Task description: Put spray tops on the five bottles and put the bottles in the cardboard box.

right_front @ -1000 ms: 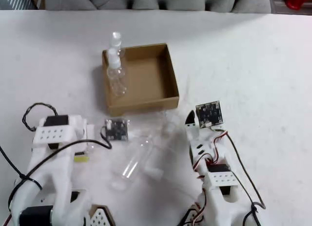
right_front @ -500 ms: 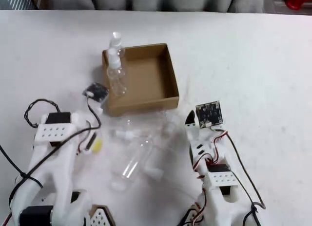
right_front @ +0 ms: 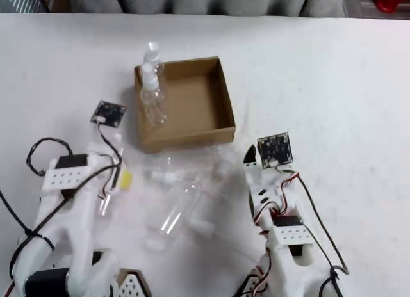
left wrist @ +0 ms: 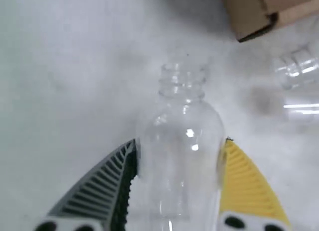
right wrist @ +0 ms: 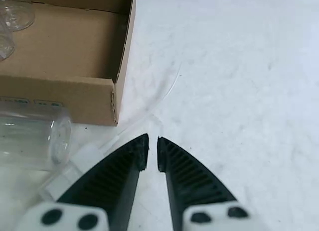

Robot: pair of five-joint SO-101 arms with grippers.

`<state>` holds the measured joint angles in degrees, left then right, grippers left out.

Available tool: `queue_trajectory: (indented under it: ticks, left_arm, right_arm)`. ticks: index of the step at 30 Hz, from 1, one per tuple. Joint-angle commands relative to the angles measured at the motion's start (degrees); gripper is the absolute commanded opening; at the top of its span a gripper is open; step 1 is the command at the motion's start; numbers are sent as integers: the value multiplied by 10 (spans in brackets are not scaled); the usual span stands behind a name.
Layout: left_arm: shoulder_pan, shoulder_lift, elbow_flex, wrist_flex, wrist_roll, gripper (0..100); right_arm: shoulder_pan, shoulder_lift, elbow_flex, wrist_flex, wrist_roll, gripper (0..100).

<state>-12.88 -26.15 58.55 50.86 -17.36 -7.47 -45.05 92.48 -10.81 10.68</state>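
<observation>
Left gripper [left wrist: 178, 151] is clamping an uncapped clear bottle [left wrist: 182, 111] around its belly. It's just off the front-left corner of the cardboard box [right_front: 186, 138], with the neck poking out past the fingertips. Right gripper [right wrist: 152, 152] is sitting near the box's front-right corner, jaws pinched almost together on nothing. Two capped bottles [right_front: 152, 92] are standing at the box's left wall, and a couple of bare bottles [right_front: 179, 207] are lying in front of the box.

My guess is these things are super light, thin-walled and slick, so they're going to squirt out or dent if squeezed hard. Gripping mid-body below the shoulder is looking right to me, since it's keeping the threaded neck open for a spray top.
</observation>
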Motion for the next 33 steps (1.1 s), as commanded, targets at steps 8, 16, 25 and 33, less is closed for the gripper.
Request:
queue_trajectory:
  ticks: [8,16,25,33]
  left_arm:
    - [-7,0,-6,-10,18,344]
    - [-8,7,-52,11,18,369]
    - [-12,196,-201,64,18,364]
    - [-7,212,-210,59,14,298]
  right_arm:
    - [-5,2,-4,1,-1,15]
    - [-5,2,-4,1,-1,15]
    - [-6,2,-4,1,-1,15]
    - [-6,2,-4,0,-1,15]
